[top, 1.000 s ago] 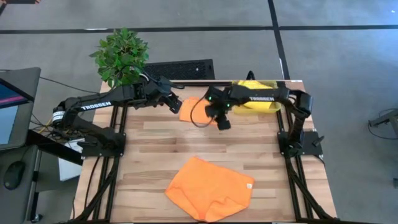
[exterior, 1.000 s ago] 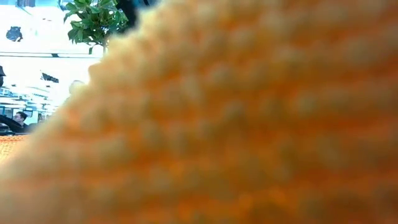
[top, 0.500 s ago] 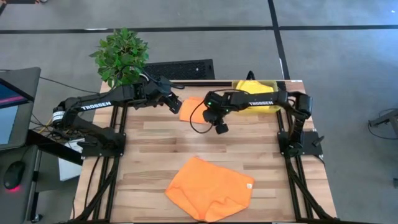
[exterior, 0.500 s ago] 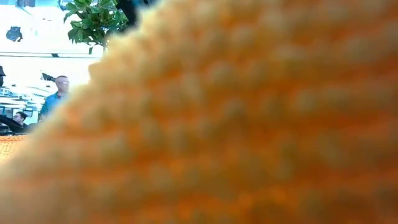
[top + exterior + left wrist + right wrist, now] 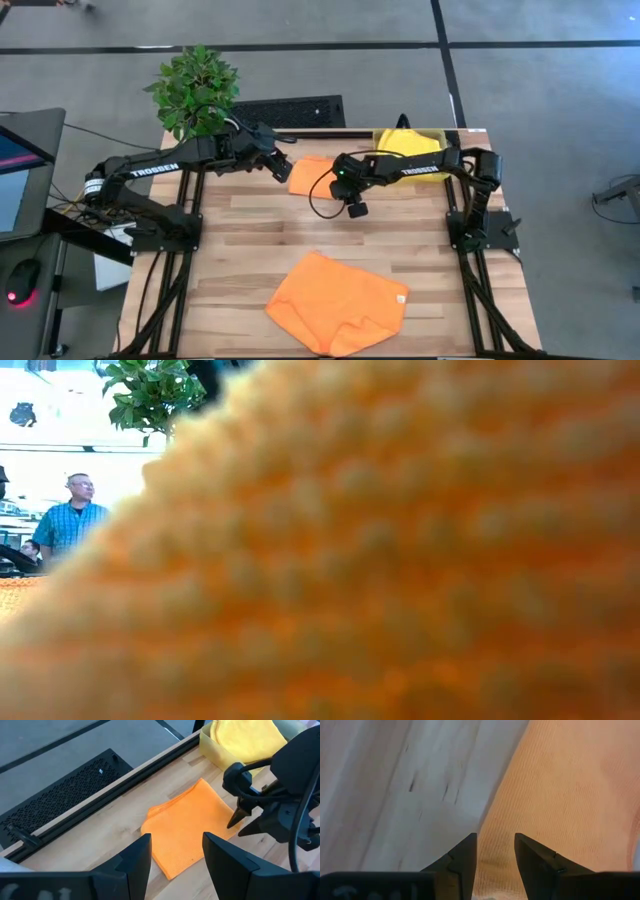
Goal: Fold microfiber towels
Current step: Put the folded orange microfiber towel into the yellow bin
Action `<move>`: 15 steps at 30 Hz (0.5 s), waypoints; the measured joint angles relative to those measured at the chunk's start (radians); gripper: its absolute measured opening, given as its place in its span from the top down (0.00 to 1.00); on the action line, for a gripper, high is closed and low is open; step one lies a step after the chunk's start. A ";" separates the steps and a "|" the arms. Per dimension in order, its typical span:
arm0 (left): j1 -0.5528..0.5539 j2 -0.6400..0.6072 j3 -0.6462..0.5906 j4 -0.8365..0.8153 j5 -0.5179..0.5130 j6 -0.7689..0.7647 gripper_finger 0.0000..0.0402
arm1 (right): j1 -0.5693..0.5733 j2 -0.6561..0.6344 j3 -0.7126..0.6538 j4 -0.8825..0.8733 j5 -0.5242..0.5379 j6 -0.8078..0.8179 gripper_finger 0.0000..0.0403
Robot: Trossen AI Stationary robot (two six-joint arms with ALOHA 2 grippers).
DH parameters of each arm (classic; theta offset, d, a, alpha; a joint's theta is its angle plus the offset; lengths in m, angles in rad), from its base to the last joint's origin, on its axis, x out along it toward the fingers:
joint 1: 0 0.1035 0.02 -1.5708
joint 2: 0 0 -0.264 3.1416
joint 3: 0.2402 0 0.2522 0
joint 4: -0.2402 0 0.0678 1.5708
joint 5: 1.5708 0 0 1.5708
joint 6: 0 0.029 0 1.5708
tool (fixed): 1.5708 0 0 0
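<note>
Two grippers flank the folded orange towel (image 5: 192, 827) at the table's far edge. Right gripper (image 5: 495, 851), fingers parted and empty, sits right over its edge; left gripper (image 5: 176, 851) hovers spread just short of it. Risk: pinching several layers, dragging the fold open. Crumpled towel (image 5: 338, 303) waits well in front of both.

Overhead, cloth-blocked table-level, two wrist views

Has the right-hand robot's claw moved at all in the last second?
Yes, slightly. In the overhead view the right claw has come down a little at the folded orange towel, hovering open over the towel's edge.
</note>
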 joint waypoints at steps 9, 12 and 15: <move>0.000 0.000 0.000 0.001 0.002 0.000 0.58 | -0.006 0.054 -0.006 0.021 0.007 -0.001 0.62; 0.000 0.000 0.000 0.000 0.003 -0.008 0.58 | -0.005 0.079 0.000 0.041 0.059 0.001 0.62; -0.001 0.000 0.000 0.001 0.011 -0.008 0.58 | -0.004 0.080 0.001 0.040 0.087 0.002 0.62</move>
